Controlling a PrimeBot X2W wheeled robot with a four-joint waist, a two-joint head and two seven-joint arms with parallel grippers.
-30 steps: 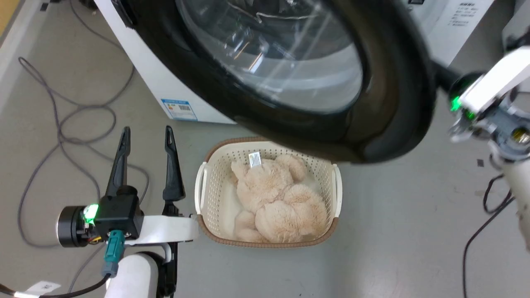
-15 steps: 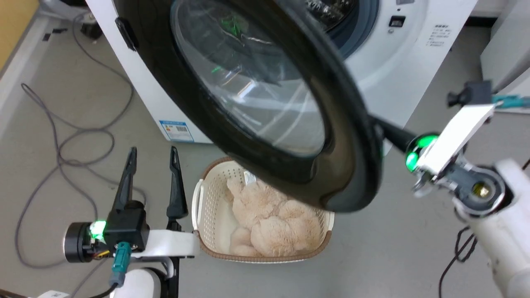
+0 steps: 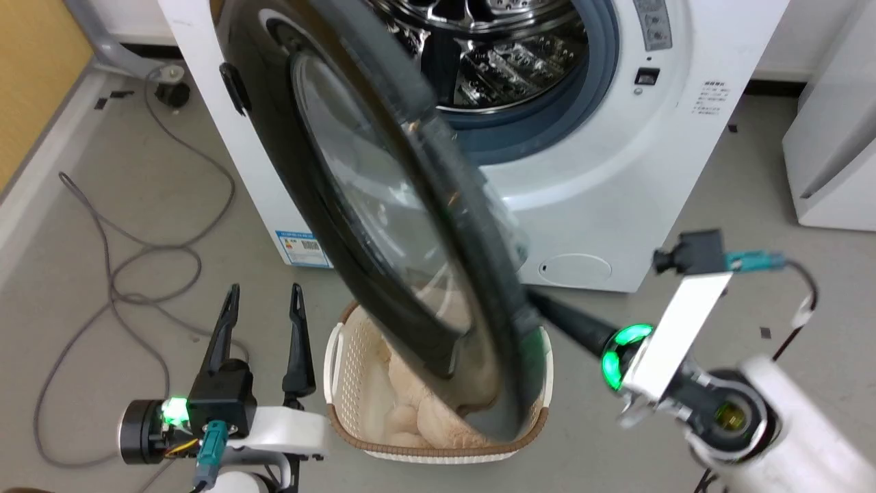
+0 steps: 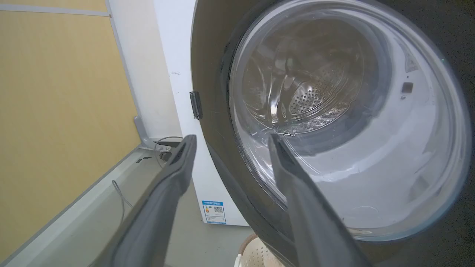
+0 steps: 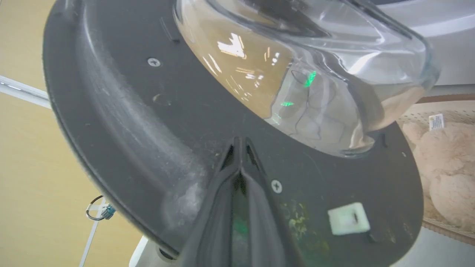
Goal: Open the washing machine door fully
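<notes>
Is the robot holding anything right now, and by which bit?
Nothing is gripped. The right pincer, shut, has its tips on the inner face of the washing machine door; the left pincer is open, empty.

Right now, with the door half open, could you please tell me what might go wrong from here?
The right fingers are shut and only press their tips on the door's inner face, so they could skid toward the glass bowl or off the rim.
The left fingers stand open on the door's outer side, likely in its swing path; it may strike them.
The basket sits under the door's lower edge; clearance is unclear.
</notes>
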